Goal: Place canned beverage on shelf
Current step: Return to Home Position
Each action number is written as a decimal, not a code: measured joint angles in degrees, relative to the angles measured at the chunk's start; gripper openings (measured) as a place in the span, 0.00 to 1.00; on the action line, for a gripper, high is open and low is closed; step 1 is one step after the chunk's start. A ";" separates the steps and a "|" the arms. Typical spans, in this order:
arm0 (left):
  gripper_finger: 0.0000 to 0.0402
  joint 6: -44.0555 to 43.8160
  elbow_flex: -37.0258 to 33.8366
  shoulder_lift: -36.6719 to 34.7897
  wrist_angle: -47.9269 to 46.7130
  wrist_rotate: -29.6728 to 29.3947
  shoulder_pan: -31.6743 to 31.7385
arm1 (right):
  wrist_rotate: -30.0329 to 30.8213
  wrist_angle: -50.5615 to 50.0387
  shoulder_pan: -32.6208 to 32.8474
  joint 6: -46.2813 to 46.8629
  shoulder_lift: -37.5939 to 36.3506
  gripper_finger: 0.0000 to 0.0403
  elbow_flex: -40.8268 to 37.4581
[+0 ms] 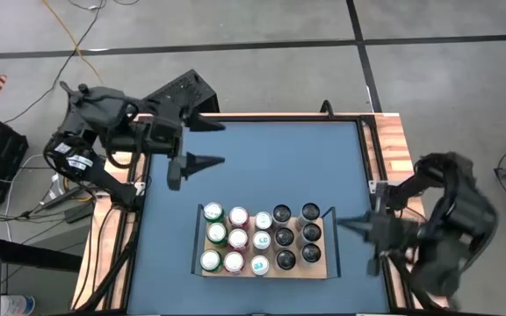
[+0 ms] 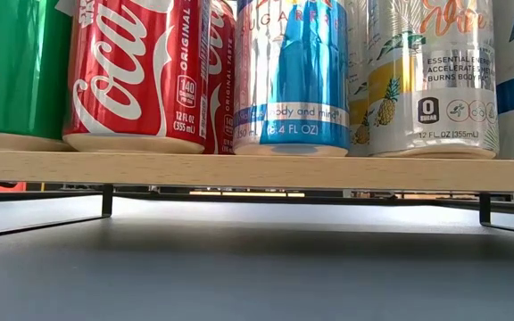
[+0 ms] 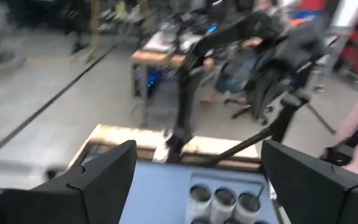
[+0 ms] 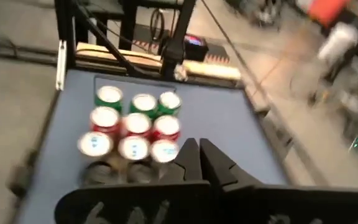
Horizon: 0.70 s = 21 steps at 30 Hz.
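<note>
Right gripper (image 4: 197, 149), fingers pressed together on nothing, hangs just beside the shelf's right rail. Left gripper (image 1: 207, 142), fingers spread wide and empty, hovers over the blue tabletop (image 1: 271, 167), well apart from the shelf.

Flat light-wood shelf with black end rails (image 1: 321, 269) carries fifteen cans (image 1: 261, 241), three rows of five. Stocking looks finished; only parking the arms remains.

Readable:
- red can (image 2: 136, 71): "Coca-Cola ORIGINAL TASTE, 12 FL OZ"
- silver-blue can (image 2: 293, 71): "SUGARFREE"
- pineapple-print can (image 2: 431, 76): "ESSENTIAL ENERGY", "BURNS BODY FAT"
</note>
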 joint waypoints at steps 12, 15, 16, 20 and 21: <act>0.83 -3.76 -0.09 0.36 -7.04 5.94 -1.42 | 0.38 1.61 -1.60 -5.49 -15.64 0.00 0.37; 0.83 6.92 -0.04 -0.12 -0.91 17.83 -2.85 | -7.75 4.72 -2.77 -5.10 -19.21 0.00 0.26; 0.83 10.75 -0.04 -0.32 0.16 21.68 -3.54 | -9.84 7.07 -3.02 -6.73 -20.48 0.00 0.12; 0.83 14.38 -0.04 -0.49 2.41 26.26 -5.28 | -19.71 25.34 -3.47 -21.83 -24.79 0.00 -3.38; 0.83 12.99 -0.79 -0.49 2.92 25.16 -6.03 | -24.28 30.39 -3.79 -25.92 -25.61 0.00 -4.85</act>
